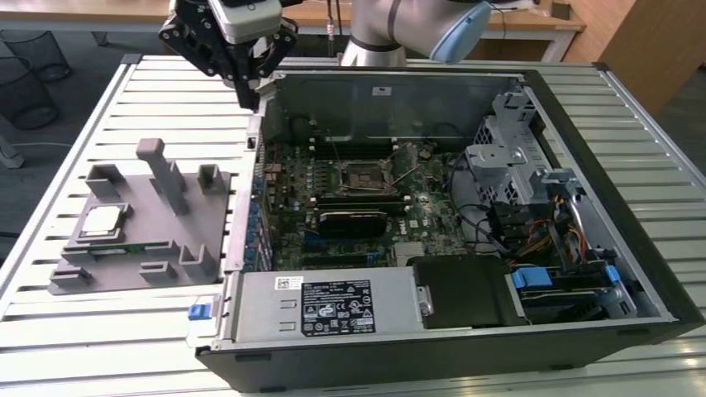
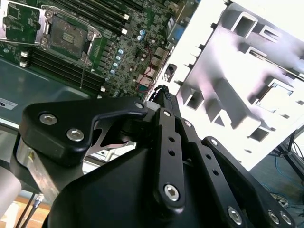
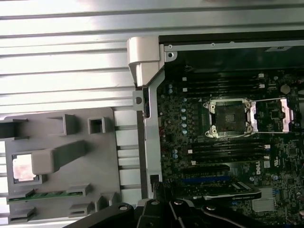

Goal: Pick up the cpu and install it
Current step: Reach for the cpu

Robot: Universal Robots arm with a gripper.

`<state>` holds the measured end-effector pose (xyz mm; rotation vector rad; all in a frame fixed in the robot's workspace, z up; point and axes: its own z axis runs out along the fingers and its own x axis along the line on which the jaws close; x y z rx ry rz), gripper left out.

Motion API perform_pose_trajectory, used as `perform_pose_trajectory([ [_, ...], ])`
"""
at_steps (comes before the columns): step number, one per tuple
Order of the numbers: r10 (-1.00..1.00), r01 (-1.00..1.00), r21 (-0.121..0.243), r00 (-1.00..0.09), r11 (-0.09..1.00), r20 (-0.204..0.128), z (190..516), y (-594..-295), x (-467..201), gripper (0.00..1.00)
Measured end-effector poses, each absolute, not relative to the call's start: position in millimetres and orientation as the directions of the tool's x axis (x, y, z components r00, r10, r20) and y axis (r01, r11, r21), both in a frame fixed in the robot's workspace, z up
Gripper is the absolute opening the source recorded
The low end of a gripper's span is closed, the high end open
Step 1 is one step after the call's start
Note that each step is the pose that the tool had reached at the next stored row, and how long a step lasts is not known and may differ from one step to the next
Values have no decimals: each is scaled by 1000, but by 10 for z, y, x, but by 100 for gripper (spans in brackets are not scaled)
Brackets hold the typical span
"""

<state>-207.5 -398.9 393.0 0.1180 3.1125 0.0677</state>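
End effector: our end effector (image 1: 253, 98) hangs above the back corner of the open computer case (image 1: 617, 327), on the side facing the tray. Fingers look clenched together with nothing between them.
cpu: the cpu (image 1: 102, 219) lies flat in its pocket on the grey tray (image 1: 165, 273), on the tabletop (image 1: 99, 331) at the exterior view's left, outside the case. In the first wrist view it sits in the same recess (image 3: 23, 168), well apart from the end effector (image 3: 156, 187).
Tray neighbour: the green memory stick (image 1: 121, 246) lies in its slot just beside the cpu, untouched.
Socket: the silver socket frame (image 1: 364, 176) on the motherboard (image 1: 331, 223) looks unlatched, with its lever swung out. In the first wrist view the seat (image 3: 230, 118) reads empty.
Progress: we judge it at the very start. No contact with the cpu, nothing lifted.
Done: as far as we see, only the socket stands ready.
Left: both the pick and the install.
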Motion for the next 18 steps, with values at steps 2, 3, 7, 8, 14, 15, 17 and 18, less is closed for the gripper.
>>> perform_pose_trajectory([
  [2, 76, 75, 44, -997, 996, -24, 3930, -3990, -2094, 11],
  [3, 76, 75, 44, -997, 996, -24, 3930, -3989, -2103, 11],
  [7, 76, 75, 44, -997, 996, -24, 3929, -3989, -2138, 11],
  [8, 76, 75, 44, -997, 996, -24, 3929, -3989, -2147, 11],
  [14, 76, 75, 44, -997, 996, -24, 3928, -3989, -2199, 11],
  [15, 76, 75, 44, -997, 996, -25, 3928, -3989, -2207, 11],
  [17, 76, 75, 44, -997, 996, -24, 3927, -3989, -2225, 11],
  [18, 76, 75, 44, -997, 996, -24, 3927, -3989, -2234, 11],
])
